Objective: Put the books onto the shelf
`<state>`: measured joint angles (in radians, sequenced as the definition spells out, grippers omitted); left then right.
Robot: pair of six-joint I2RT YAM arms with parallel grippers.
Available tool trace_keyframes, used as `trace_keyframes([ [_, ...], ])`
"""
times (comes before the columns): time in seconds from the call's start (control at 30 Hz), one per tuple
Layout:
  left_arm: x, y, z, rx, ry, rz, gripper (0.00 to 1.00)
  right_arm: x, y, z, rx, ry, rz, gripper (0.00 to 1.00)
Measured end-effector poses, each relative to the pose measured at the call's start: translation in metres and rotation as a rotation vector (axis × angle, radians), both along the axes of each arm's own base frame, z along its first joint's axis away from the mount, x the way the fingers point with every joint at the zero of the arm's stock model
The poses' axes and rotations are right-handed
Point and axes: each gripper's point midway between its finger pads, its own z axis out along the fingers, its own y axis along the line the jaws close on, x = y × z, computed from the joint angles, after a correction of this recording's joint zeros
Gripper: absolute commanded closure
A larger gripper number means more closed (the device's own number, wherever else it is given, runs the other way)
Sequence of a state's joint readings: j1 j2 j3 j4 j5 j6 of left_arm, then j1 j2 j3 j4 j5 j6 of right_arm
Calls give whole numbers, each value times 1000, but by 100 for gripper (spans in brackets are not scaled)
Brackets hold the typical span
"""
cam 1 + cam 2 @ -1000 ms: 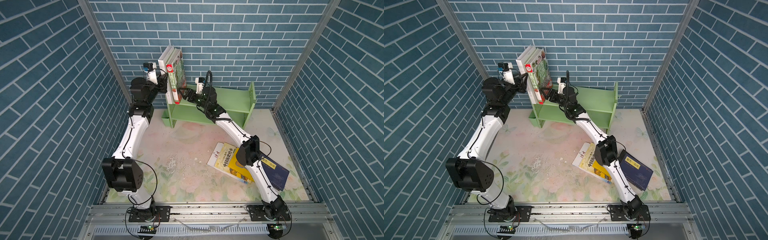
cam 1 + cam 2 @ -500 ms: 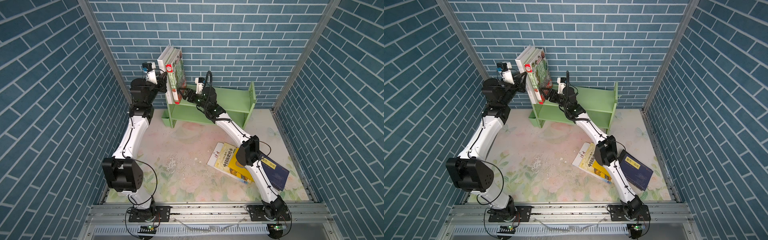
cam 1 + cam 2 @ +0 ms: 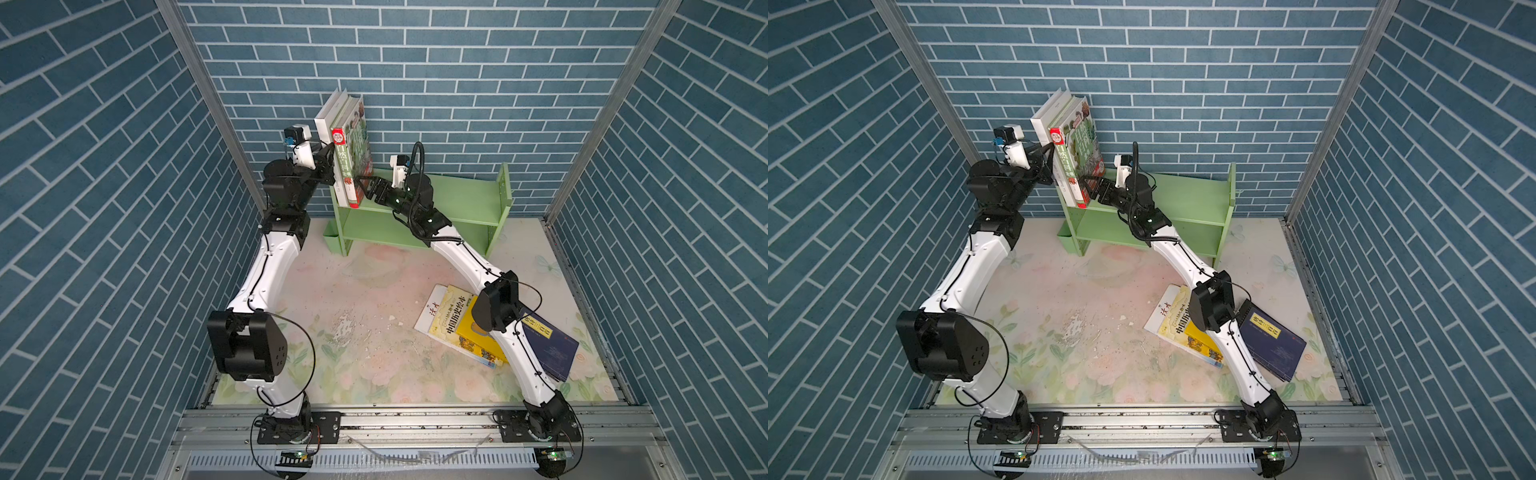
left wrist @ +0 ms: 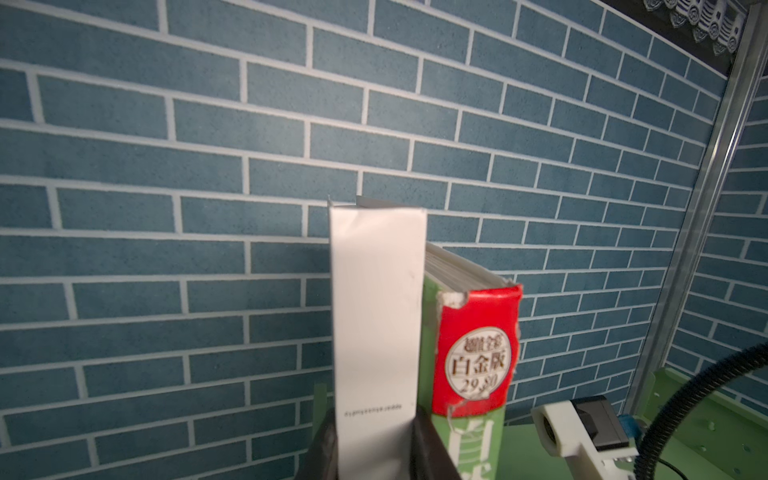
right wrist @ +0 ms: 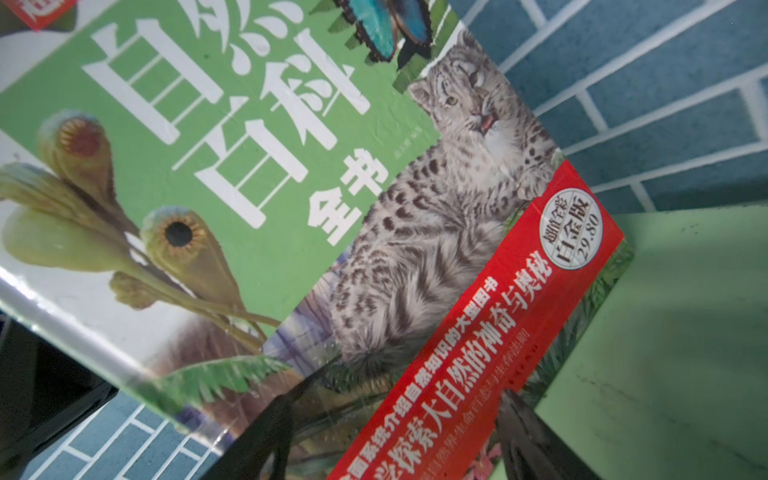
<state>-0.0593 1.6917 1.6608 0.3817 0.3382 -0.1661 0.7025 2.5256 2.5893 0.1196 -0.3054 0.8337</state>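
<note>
1. Read the encyclopedia (image 5: pixel 291 208): its red band shows "白金版 29.80" and its green cover "自然百科全书".
2. Note the shelf (image 3: pixel 457 195): two upright books stand at the left end of its top tier, the white book (image 4: pixel 374 316) touching the encyclopedia.
3. Check the left hand (image 4: pixel 374 440): it pinches the white book's spine.
4. Check the right hand (image 5: pixel 395 415): its fingers are spread at the encyclopedia's cover.
5. Find the loose books (image 3: pixel 473 336) piled on the worktop (image 3: pixel 353 291); the pale yellow book (image 3: pixel 451 309) reads "中国历史绘本".

- Green-and-red nature encyclopedia (image 5: pixel 291 208): glossy cover, frayed red spine paper.
- Plain white book (image 4: pixel 374 324): smooth matt paper spine.
- Light green wooden shelf (image 3: pixel 465 195): matt paint, faintly smudged.
- Floral table mat (image 3: pixel 353 282): matt, scuffed white.
</note>
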Motion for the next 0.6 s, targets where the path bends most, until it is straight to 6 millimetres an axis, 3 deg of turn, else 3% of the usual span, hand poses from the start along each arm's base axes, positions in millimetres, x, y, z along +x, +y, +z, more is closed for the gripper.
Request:
trace_keyframes([
  [0.23,2,0,0,-3,-11,-1,73,0,1,0,1,-1,3,23],
  [0.47,2,1,1,-5,-17,5,53,0,0,0,2,-1,3,23],
  [0.6,3,3,-3,-3,-19,18,48,0,0,0,1,0,4,23],
])
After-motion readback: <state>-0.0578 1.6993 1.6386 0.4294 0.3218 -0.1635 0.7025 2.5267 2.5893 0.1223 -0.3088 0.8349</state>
